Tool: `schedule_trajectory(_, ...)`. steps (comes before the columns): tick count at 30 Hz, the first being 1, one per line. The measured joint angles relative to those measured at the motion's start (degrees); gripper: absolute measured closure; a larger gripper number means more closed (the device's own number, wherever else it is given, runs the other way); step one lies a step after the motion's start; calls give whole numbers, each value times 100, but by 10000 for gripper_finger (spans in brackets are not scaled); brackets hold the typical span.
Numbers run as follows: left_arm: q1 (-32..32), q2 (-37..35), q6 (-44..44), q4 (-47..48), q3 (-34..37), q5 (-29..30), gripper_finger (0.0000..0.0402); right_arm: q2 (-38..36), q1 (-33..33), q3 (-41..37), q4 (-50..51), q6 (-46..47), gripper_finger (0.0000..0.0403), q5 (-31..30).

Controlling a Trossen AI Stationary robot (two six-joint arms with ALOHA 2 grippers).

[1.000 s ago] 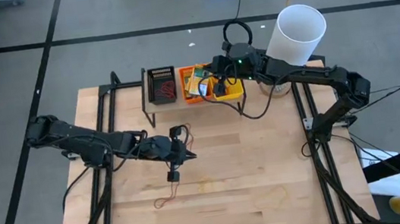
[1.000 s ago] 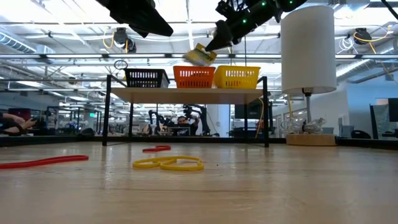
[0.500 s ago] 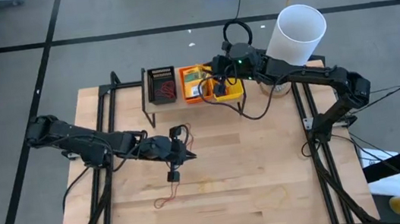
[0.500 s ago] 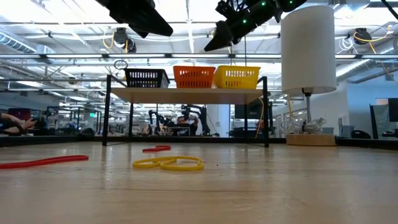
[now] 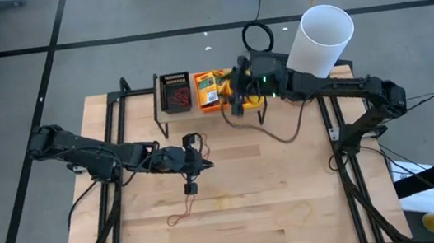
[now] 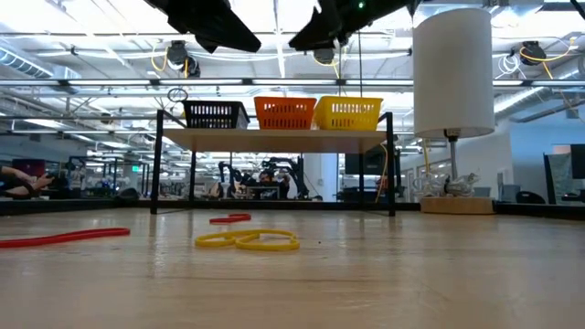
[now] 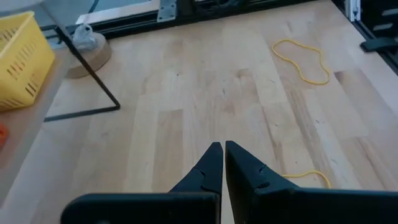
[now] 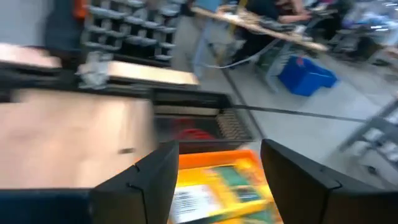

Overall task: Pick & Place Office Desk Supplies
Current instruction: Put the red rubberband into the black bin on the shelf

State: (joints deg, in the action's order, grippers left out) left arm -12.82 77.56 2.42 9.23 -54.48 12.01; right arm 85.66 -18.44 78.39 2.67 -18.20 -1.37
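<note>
Left gripper point(image 5: 191, 188), fingers together and empty, hovers center-left of the high view; a brown rubber band point(image 5: 181, 218) lies on the table just below it, nearest this arm. Right gripper point(image 5: 235, 102), fingers apart, upper center; yellow pack point(image 5: 210, 88) rests in the orange bin point(image 5: 202, 107).

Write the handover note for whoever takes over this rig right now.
Right pincer: open, empty, above the orange bin.
Left pincer: shut, empty, over mid-table.
Done: a yellow pack lies in the orange bin; red bands lie in the black bin.
Left: a yellow band, a second yellow band and two red bands lie on the table.
</note>
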Motion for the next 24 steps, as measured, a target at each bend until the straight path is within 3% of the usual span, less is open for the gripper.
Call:
schedule_trajectory(6, 71, 46, 209, 69, 0, -57, 392, -247, 1015, -430, 220, 157, 192, -40)
schedule_trajectory(12, 65, 46, 40, 1175, 0, 55, 392, -386, 2124, -1374, 127, 765, 202, -976)
schedule_trajectory(17, -137, 39, -529, 1891, 300, 1078, 392, -386, 2872, -2868, -1848, 1668, 204, -1192)
schedule_trajectory(20, -259, -36, -919, 1348, 1039, 1376, 392, -388, 3192, -3755, -3279, 2080, 204, -1204)
schedule_trajectory(24, -325, -242, -731, -1139, 2319, 869, 392, -392, 3452, -4560, -4499, 2653, 204, -1414)
